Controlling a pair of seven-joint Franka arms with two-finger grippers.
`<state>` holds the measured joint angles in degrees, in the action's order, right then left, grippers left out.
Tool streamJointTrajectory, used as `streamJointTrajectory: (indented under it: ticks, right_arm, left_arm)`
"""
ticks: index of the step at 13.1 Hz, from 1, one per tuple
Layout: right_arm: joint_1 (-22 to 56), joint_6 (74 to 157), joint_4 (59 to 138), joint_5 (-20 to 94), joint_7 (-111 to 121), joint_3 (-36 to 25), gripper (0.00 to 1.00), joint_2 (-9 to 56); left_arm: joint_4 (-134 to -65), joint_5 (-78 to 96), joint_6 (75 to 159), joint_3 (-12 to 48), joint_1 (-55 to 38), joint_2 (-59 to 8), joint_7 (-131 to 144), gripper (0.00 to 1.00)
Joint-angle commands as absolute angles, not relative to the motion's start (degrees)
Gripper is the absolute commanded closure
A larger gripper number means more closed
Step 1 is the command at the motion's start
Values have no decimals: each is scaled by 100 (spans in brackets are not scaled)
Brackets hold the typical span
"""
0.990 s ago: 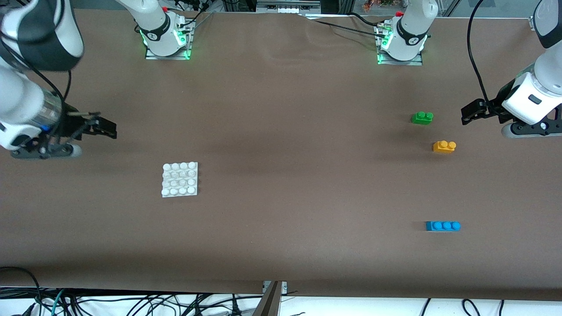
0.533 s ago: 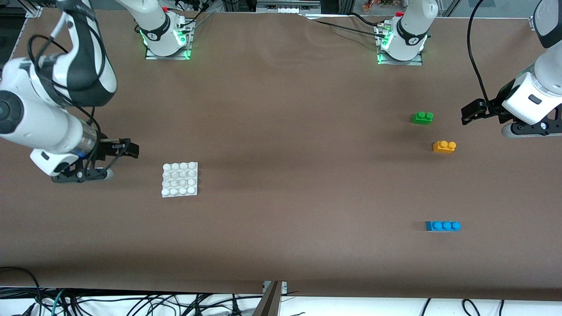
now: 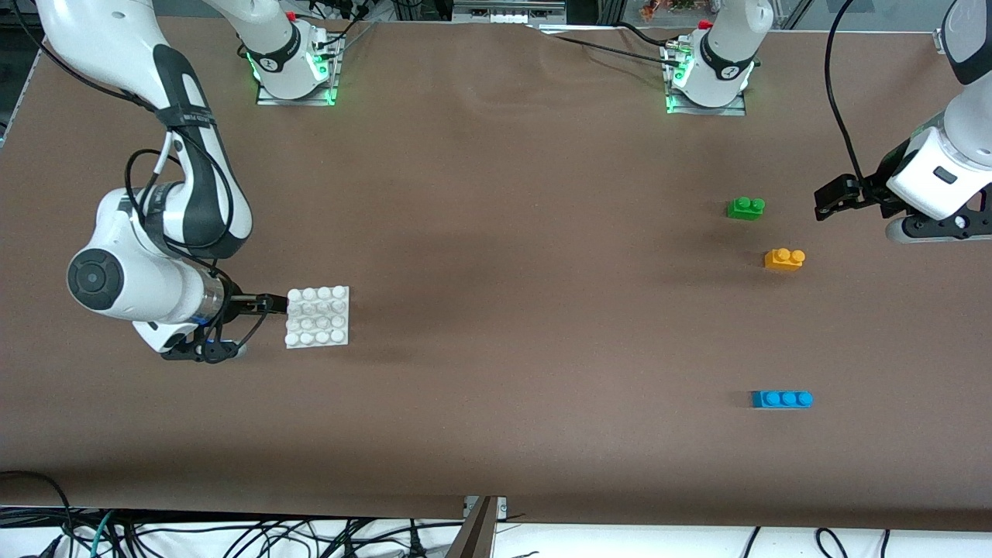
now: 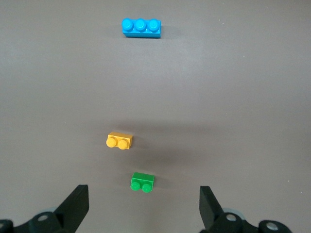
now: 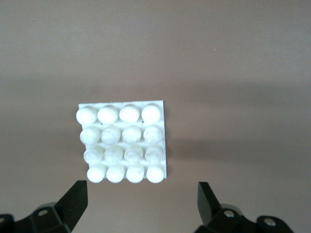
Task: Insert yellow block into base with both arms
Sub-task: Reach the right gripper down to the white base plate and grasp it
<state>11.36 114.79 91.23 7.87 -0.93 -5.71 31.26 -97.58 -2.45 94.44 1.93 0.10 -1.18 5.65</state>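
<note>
The yellow block [image 3: 784,259] lies on the table toward the left arm's end; it also shows in the left wrist view [image 4: 119,141]. The white base [image 3: 318,316] lies toward the right arm's end and fills the middle of the right wrist view [image 5: 124,143]. My right gripper [image 3: 271,303] is open and empty, still well above the table, coming down toward the base; in its wrist view [image 5: 141,204] the jaws stand wide, just short of the base. My left gripper [image 3: 831,198] is open and empty, up near the green brick; in its wrist view [image 4: 143,209] the yellow block lies apart from it.
A green two-stud brick [image 3: 745,208] lies just farther from the front camera than the yellow block. A blue three-stud brick [image 3: 781,399] lies nearer to the camera. Cables hang by the left arm. The brown table between base and bricks is bare.
My right arm has swung in from the table's end and is coming down toward the base. The left arm and all bricks have not moved.
</note>
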Motion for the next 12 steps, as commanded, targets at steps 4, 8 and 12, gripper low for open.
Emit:
streamJointTrajectory:
  ticks: [4, 8, 12]
  right_arm:
    - [1116, 13137, 10299, 1326, -141, -562, 1, 3129]
    - [1151, 13666, 10555, 1415, -149, -554, 1, 3296]
    - [1292, 14018, 10591, 1714, -149, -536, 1, 3463]
  left_arm:
    - [-9642, -123, 9325, 176, -9, -114, 589, 0]
    - [-9642, -123, 9325, 176, -9, -114, 589, 0]
    - [-9642, -123, 9325, 176, -9, -123, 589, 0]
